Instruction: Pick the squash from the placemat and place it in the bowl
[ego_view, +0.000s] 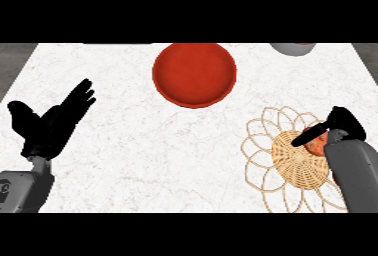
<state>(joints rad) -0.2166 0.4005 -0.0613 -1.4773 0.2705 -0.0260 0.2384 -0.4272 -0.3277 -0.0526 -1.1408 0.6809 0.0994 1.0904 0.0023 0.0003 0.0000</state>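
Observation:
A red bowl stands at the back middle of the white counter. At the right lies a wicker placemat with a looped flower edge. On it only a small orange-red patch of the squash shows, mostly hidden under my right hand, whose fingers and thumb curl round it. My left hand rests open at the left with fingers up, far from the squash and the bowl.
A grey bowl-like object sits at the back right edge of the counter. The white marbled counter stretches between my hands; its dark edges show at the far left and far right.

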